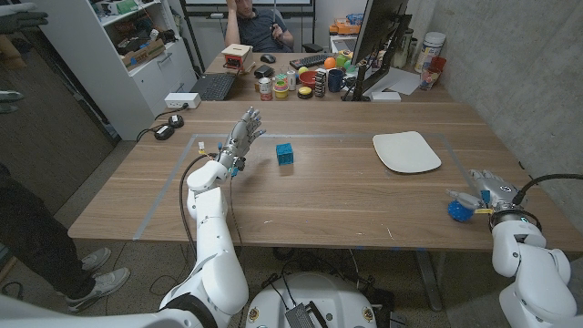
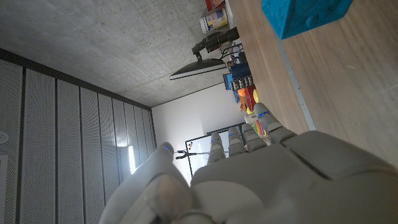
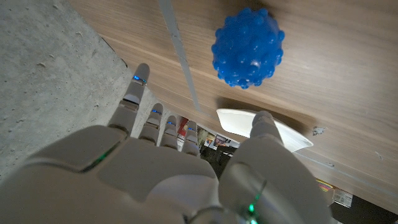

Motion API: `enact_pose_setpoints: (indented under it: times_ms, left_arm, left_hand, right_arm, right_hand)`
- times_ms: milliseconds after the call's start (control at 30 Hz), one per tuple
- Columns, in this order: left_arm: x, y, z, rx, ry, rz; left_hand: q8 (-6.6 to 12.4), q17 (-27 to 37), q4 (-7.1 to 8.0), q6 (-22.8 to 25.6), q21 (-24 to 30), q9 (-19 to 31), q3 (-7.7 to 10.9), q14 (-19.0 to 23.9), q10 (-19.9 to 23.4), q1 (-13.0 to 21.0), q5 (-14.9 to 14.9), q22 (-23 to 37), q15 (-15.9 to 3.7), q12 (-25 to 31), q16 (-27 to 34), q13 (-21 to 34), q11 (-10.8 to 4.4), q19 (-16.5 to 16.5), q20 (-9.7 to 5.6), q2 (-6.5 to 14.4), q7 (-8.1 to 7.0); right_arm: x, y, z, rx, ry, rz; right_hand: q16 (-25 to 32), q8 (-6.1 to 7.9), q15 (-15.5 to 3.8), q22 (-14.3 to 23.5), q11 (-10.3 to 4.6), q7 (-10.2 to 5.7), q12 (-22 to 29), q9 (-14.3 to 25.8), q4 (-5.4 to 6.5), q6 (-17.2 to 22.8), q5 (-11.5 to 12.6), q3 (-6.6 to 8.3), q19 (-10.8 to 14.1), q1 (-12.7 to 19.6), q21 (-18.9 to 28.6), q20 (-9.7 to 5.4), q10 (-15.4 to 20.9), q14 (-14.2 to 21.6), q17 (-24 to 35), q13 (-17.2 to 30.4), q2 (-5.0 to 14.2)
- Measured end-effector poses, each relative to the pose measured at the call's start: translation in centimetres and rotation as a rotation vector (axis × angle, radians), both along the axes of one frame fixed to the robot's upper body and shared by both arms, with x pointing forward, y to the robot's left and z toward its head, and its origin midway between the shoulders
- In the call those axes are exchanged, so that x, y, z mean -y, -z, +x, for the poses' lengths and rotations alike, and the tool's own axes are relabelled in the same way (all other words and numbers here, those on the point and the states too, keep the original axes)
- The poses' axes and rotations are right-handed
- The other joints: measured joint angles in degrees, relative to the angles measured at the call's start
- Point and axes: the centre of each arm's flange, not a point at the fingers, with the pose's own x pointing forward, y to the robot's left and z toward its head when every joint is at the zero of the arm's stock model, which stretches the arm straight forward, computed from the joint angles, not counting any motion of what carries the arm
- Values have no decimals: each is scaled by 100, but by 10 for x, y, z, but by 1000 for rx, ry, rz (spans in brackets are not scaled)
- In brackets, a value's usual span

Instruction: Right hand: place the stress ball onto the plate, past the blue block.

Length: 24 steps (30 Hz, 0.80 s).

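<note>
Fingers [image 3: 140, 93] of right hand [image 1: 487, 189] were spread, holding nothing | ball [image 3: 249, 46] lay beside thumb, untouched | plate [image 1: 406, 151] farther off | risk: nudged ball rolls off edge

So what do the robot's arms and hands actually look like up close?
Both arms are glossy white rounded shells with black joints and black cables looping at the wrists. Each robot hand, left and right, is pale grey and human-shaped, with small blue lights on the fingers; a green light glows on the right one.
</note>
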Motion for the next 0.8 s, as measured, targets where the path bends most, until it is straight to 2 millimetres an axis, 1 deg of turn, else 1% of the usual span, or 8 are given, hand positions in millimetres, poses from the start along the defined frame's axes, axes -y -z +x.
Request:
enact_pose_setpoints:
  times_ms: [133, 167, 267, 367, 467, 500, 633, 800]
  left_arm:
    - [0, 0, 1, -2, 0, 1]
    - [0, 0, 1, -1, 0, 1]
    - [0, -1, 2, -2, 1, 2]
    - [0, -1, 2, -2, 2, 3]
    - [1, -1, 3, -3, 3, 4]
    - [1, -1, 3, -3, 4, 4]
    - [1, -2, 4, -2, 5, 5]
    - [1, -2, 6, -3, 7, 7]
  left_hand:
    - [0, 0, 0, 0, 0, 0, 0, 0, 0, 0, 0, 0, 0, 0, 0, 0, 0, 0, 0, 0, 0]
    - [0, 0, 0, 0, 0, 0, 0, 0, 0, 0, 0, 0, 0, 0, 0, 0, 0, 0, 0, 0, 0]
    - [0, 0, 0, 0, 0, 0, 0, 0, 0, 0, 26, 0, 0, 0, 0, 0, 0, 0, 0, 0, 0]
    - [0, 0, 0, 0, 0, 0, 0, 0, 0, 0, 26, 0, 0, 0, 0, 0, 0, 0, 0, 0, 0]
    - [0, 0, 0, 0, 0, 0, 0, 0, 0, 0, 26, 0, 0, 0, 0, 0, 0, 0, 0, 0, 0]
    - [0, 0, 0, 0, 0, 0, 0, 0, 0, 0, 26, 0, 0, 0, 0, 0, 0, 0, 0, 0, 0]
    - [0, 0, 0, 0, 0, 0, 0, 0, 0, 0, 26, 0, 0, 0, 0, 0, 0, 0, 0, 0, 0]
    - [0, 0, 0, 0, -26, 0, 0, 0, 0, 0, 26, 0, 0, 0, 0, 0, 0, 0, 0, 0, 0]
  right_arm:
    - [-2, 2, 3, -26, -11, 7]
    - [-2, 3, 4, -33, -14, 9]
    - [-3, 4, 6, -50, -21, 15]
    - [-3, 6, 6, -62, -23, 22]
    - [-4, 6, 7, -75, -29, 24]
    - [-4, 6, 7, -79, -29, 26]
    - [-5, 6, 9, -88, -33, 27]
    - [-6, 7, 9, -101, -35, 31]
  right_hand:
    - [0, 43, -47, 0, 4, 5, 56, 0, -19, 113, 43, -19, 185, 50, 0, 0, 98, 92, 0, -11, -50]
    - [22, 43, -66, 0, -4, 20, 71, 0, -39, 128, 43, -39, 224, 50, 0, 0, 124, 110, 0, -23, -50]
    - [41, 44, -90, 0, -25, 36, 71, 0, -39, 144, 52, -39, 297, 110, 0, -10, 172, 196, 1, -29, -71]
    - [63, 43, -123, 0, -27, 34, 110, 0, -63, 210, 88, -63, 521, 184, 0, -29, 271, 304, -22, -29, -70]
    - [66, 44, -171, 1, -48, -28, 138, 0, -70, 296, 133, -70, 770, 304, 26, -29, 356, 401, -28, -29, -90]
    - [66, 68, -183, 1, -53, -29, 154, 0, -70, 337, 133, -70, 851, 323, 34, -30, 410, 432, -24, -28, -93]
    - [66, 98, -240, 1, -63, -47, 228, 1, -94, 516, 176, -94, 1033, 423, 34, -10, 634, 551, -11, -28, -73]
    - [66, 120, -314, 1, -111, -25, 242, 31, -94, 658, 210, -94, 1270, 572, 34, -126, 700, 625, -11, -28, -72]
